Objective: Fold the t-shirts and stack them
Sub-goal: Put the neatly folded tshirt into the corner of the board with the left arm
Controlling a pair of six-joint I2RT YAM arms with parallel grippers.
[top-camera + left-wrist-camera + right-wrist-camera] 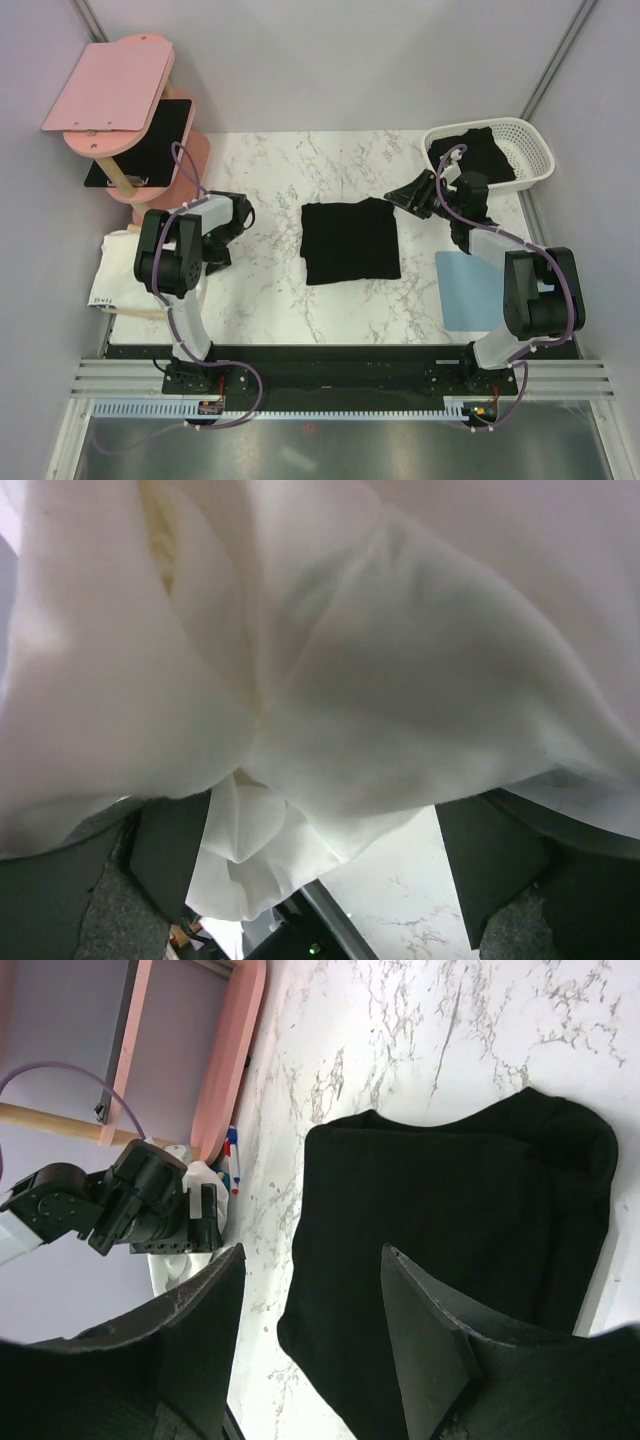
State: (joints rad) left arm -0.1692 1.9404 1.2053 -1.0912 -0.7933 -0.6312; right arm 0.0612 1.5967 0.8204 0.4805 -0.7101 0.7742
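Note:
A folded black t-shirt (pixel 350 240) lies flat in the middle of the marble table (pixel 270 290); the right wrist view shows it as a dark rectangle (pixel 450 1220). Another black t-shirt (pixel 480 155) lies crumpled in the white basket (pixel 545 150) at the back right. My right gripper (pixel 402 197) hovers just off the folded shirt's far right corner, open and empty (pixel 312 1310). My left gripper (pixel 218 250) is tucked back at the left, open and empty (pixel 330 850), and faces a white cloth (pixel 320 680).
A pink shelf stand (pixel 110 95) holding a glossy black rectangle (pixel 145 140) stands at the back left. The white cloth (pixel 120 265) lies at the left table edge. A pale blue mat (pixel 465 290) lies at the near right, beside the right arm.

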